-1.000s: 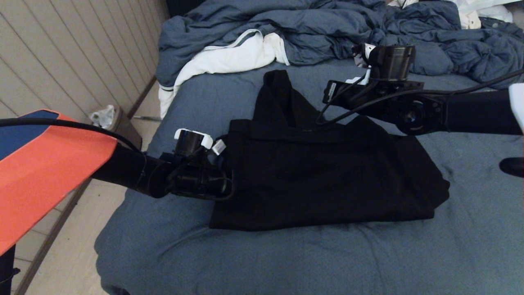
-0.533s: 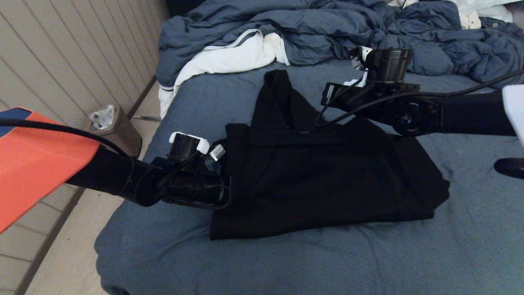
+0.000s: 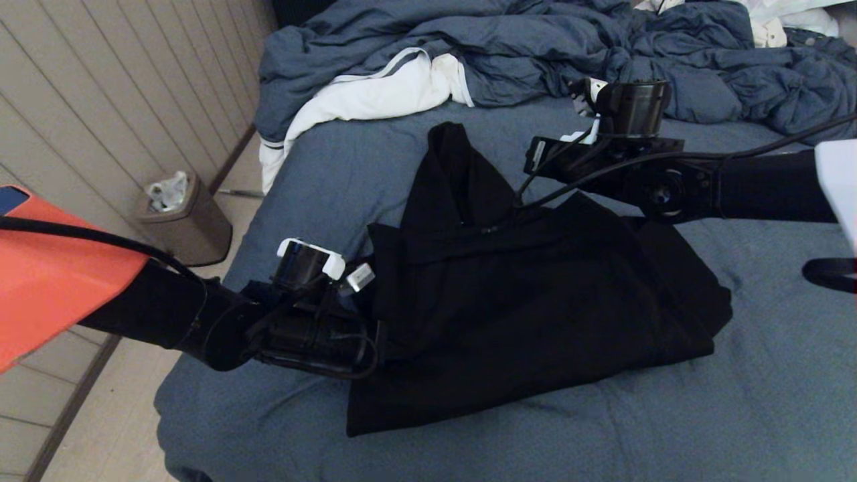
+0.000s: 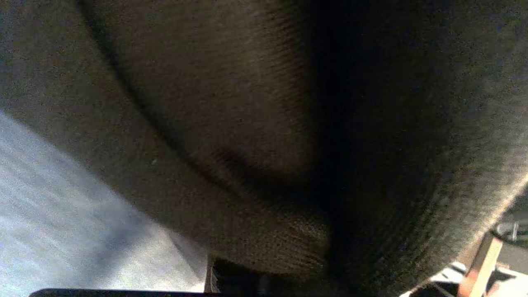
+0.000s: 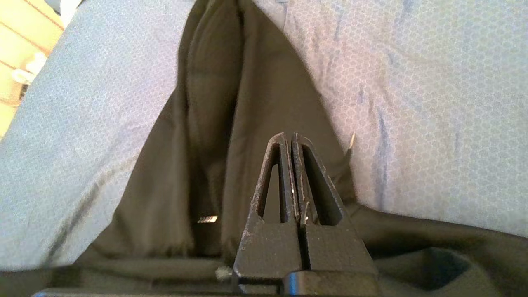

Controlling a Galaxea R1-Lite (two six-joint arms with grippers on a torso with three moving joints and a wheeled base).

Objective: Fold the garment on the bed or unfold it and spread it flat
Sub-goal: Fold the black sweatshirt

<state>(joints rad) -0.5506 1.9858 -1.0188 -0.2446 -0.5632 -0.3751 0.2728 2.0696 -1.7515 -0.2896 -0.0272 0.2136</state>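
Observation:
The garment (image 3: 535,288), a black hoodie, lies partly folded in the middle of the bed (image 3: 669,415), its hood (image 3: 455,174) pointing towards the far side. My left gripper (image 3: 376,331) is at the garment's left edge, shut on a bunch of the fabric. There the cloth is lifted and creased, and black fabric (image 4: 231,123) fills the left wrist view and hides the fingers. My right gripper (image 3: 535,155) hovers above the collar area to the right of the hood. Its fingertips (image 5: 284,142) are pressed together with nothing between them, over the dark cloth (image 5: 214,123).
A rumpled blue-grey duvet (image 3: 509,47) and a white cloth (image 3: 375,94) lie heaped along the bed's far side. Left of the bed, a small bin (image 3: 181,214) stands on the floor by the panelled wall. Bare sheet lies along the near side and to the right.
The left gripper has shut on the garment's left edge and drawn back towards me, dragging that edge and the near-left corner nearer. The hood slid slightly. The right arm barely moved.

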